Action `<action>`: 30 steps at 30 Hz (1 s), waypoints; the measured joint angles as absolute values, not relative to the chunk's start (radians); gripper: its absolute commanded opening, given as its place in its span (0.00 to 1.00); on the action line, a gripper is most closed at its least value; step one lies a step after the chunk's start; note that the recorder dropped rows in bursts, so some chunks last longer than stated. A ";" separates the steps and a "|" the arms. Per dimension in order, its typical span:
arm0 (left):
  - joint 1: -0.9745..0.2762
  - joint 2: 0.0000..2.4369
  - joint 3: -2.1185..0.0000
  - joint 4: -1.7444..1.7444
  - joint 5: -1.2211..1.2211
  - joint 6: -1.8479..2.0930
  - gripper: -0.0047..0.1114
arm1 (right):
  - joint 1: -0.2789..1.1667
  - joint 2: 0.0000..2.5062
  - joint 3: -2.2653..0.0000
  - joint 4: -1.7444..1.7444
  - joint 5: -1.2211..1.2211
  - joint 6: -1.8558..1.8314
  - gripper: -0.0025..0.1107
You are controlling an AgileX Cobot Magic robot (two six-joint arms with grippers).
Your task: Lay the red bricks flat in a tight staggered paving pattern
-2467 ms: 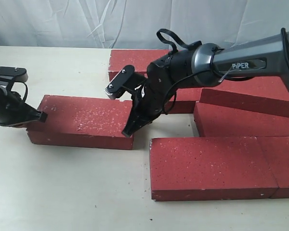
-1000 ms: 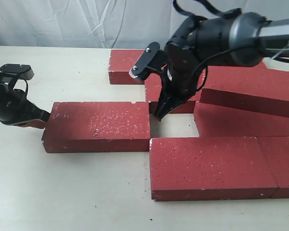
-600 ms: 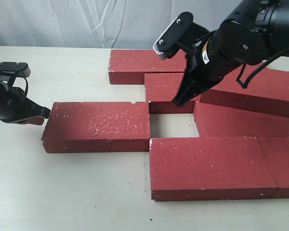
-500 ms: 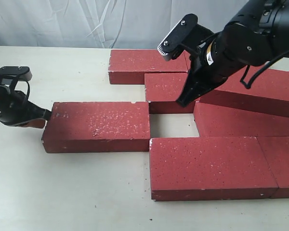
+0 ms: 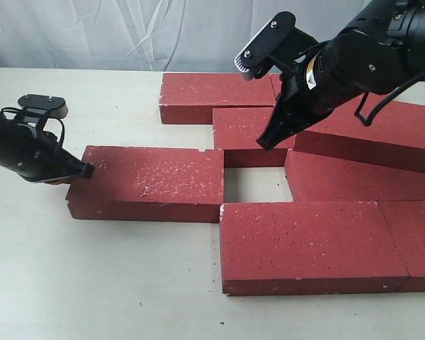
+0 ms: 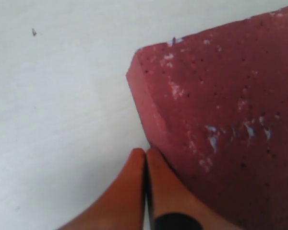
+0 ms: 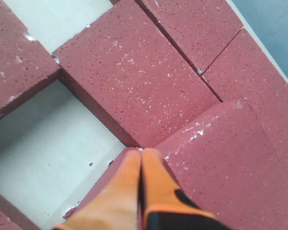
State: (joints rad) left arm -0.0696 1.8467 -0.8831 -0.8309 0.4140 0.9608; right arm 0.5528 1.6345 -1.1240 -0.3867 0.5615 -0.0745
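The orange fingertips (image 6: 134,177) of the left gripper (image 5: 85,171) were pressed together, grasping nothing. They touched the short left end of the leftmost brick (image 5: 152,180) near its middle. That brick lay flat left of centre in the exterior view. Its long axis ran across the frame, slightly skewed, and its right end met the neighbouring bricks at a corner.

The right gripper (image 5: 263,144) also had its fingertips (image 7: 127,177) clenched together on nothing. It pointed down at the spot where the middle brick (image 5: 242,131) met the tilted brick (image 5: 382,131); it did not touch them.

The other red bricks (image 5: 304,241) filled the centre and right of the frame. All lay long-side across, in offset rows running from the upper middle to the lower right. The tilted brick lay at a slant across its neighbours on the right.

A small square gap (image 5: 255,184) of bare surface sat between the leftmost brick and the rest.

Everything rested on a pale cream table (image 5: 92,283). A crinkled white sheet (image 5: 127,28) hung along the top of the frame.
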 measured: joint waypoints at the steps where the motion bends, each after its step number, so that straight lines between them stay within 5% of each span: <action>1: -0.075 1.847 -0.885 -0.831 0.401 0.961 0.04 | 0.553 1.634 -1.124 -0.387 0.561 -0.075 0.01; 10: -0.091 1.847 -0.885 -0.814 0.371 0.958 0.04 | 0.553 1.634 -1.124 -0.328 0.548 -0.085 0.01; 21: -0.091 1.847 -0.885 -0.814 0.370 0.956 0.04 | 0.599 1.809 -1.192 0.463 0.783 -1.038 0.01; 30: -0.091 1.847 -0.885 -0.814 0.370 0.954 0.04 | 0.649 1.947 -1.288 0.593 0.854 -1.174 0.01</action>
